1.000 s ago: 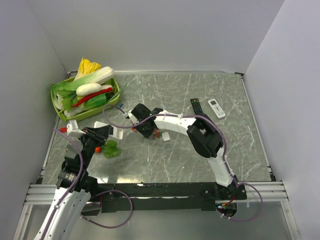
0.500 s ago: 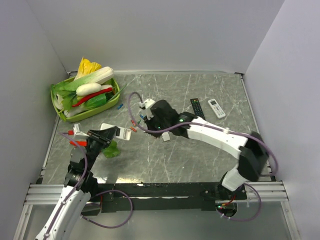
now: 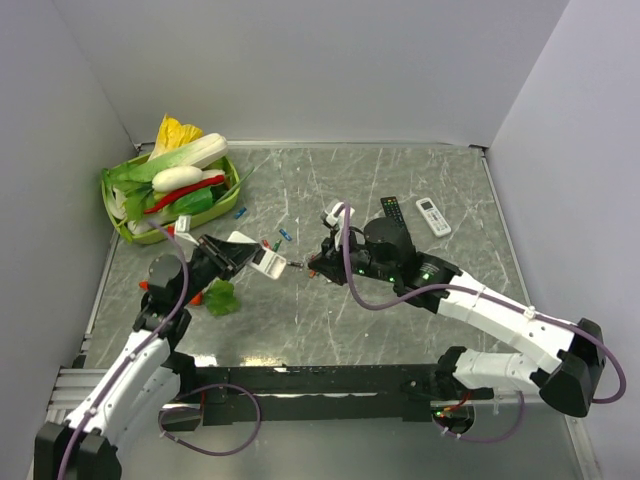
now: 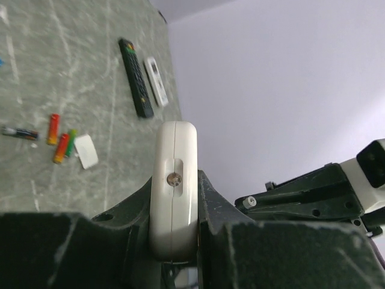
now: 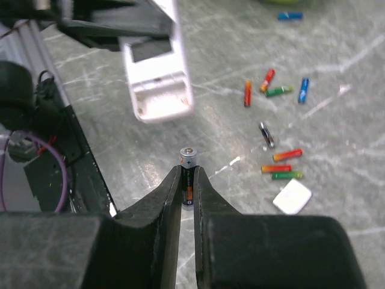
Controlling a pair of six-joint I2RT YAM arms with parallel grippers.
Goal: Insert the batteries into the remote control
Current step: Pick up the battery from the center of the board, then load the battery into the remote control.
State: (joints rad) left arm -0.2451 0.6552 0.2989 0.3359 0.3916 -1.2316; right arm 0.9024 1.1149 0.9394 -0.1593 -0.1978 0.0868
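We see the remote control (image 3: 264, 259) held up over the table (image 3: 400, 330), and we tell every other place from it. The left gripper (image 4: 173, 232) is squeezed tight on the remote control's front and back faces. The remote control's white back faces up, and the little box for the batteries at its end is open, with nothing in it that we can see. Just to the right of that open end is one battery (image 5: 187, 161). It is close to the remote control but does not touch it. The right gripper (image 5: 187, 191) is pinched almost closed on this battery, and the battery's silver tip sticks out past the fingers toward the remote control. On the table under and to the right of the remote control lie the loose batteries (image 5: 287, 155) in red, orange, green and blue, and a small white lid (image 5: 292, 197) lies beside them. Farther right of the remote control, well apart from it, a long black remote (image 3: 393, 212) and a white remote (image 3: 433, 216) lie side by side. To the left of the remote control and farther back sits a green basket (image 3: 113, 203) full of toy vegetables. A green leafy toy (image 3: 222, 297) lies on the table just in front of the remote control.
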